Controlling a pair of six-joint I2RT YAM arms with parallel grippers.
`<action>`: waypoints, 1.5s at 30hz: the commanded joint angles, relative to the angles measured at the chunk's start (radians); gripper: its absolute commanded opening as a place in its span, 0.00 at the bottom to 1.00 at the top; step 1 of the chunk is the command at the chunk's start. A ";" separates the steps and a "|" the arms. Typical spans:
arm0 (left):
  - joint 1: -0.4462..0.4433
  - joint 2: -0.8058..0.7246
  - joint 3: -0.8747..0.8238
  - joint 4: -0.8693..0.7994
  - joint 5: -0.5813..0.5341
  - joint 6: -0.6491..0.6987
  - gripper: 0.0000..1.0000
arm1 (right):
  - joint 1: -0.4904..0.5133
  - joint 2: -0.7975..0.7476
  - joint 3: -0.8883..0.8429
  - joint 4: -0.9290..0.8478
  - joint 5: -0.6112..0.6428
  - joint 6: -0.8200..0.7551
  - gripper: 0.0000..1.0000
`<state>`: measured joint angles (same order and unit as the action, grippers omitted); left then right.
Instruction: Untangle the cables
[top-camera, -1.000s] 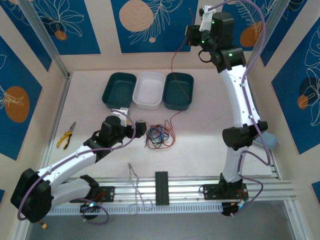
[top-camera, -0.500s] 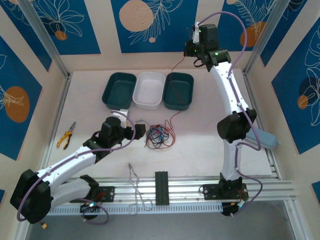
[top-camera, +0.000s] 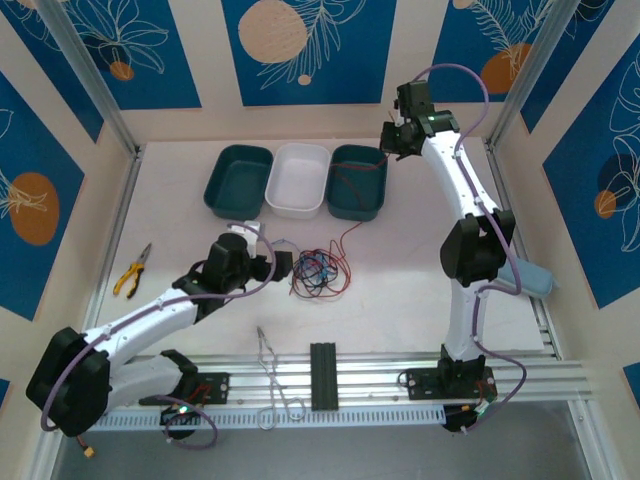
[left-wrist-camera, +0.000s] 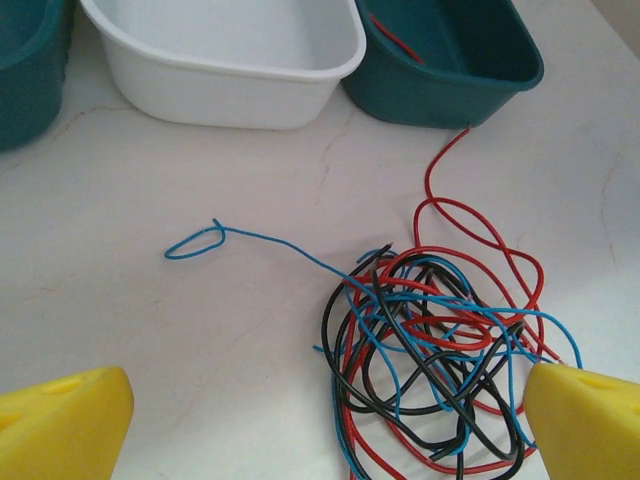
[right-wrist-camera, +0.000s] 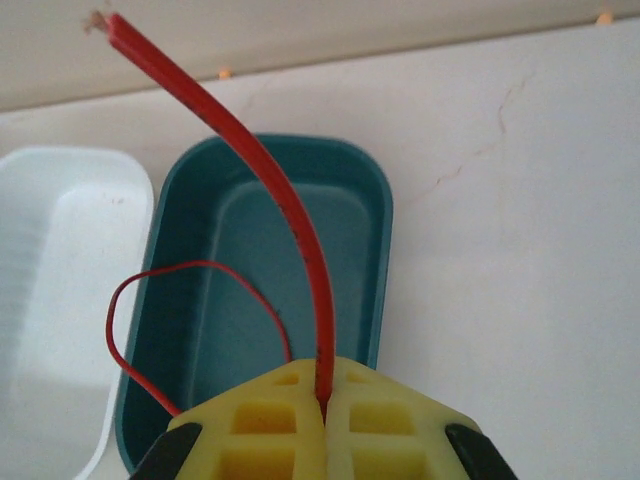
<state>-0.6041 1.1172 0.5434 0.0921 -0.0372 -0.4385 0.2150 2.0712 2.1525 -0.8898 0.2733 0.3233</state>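
Dropping from its raised spot a second ago, the right gripper (right-wrist-camera: 322, 412) now hangs over the teal tray (top-camera: 372, 205) right of the white tray (top-camera: 297, 182), clamped on one red cable (right-wrist-camera: 292, 220) that loops into that tray. The left gripper (top-camera: 284, 260), fingers wide apart, stays in front of the white tray beside the tangle of cables (left-wrist-camera: 430, 340). Trays number three: two teal, one white. One pair of pliers (top-camera: 132, 270) lies far left of the white tray.
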 joint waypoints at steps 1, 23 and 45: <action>0.004 0.019 0.030 0.015 0.017 0.017 1.00 | 0.021 0.019 0.006 -0.072 -0.051 0.006 0.00; 0.004 0.029 0.040 -0.012 0.024 0.024 1.00 | 0.097 0.409 0.299 -0.098 0.067 -0.150 0.00; 0.004 0.002 0.024 -0.028 -0.006 0.007 1.00 | 0.049 0.312 0.219 -0.079 -0.060 -0.055 0.17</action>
<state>-0.6041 1.1351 0.5545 0.0669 -0.0280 -0.4355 0.2756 2.4260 2.3901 -0.9840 0.2584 0.2455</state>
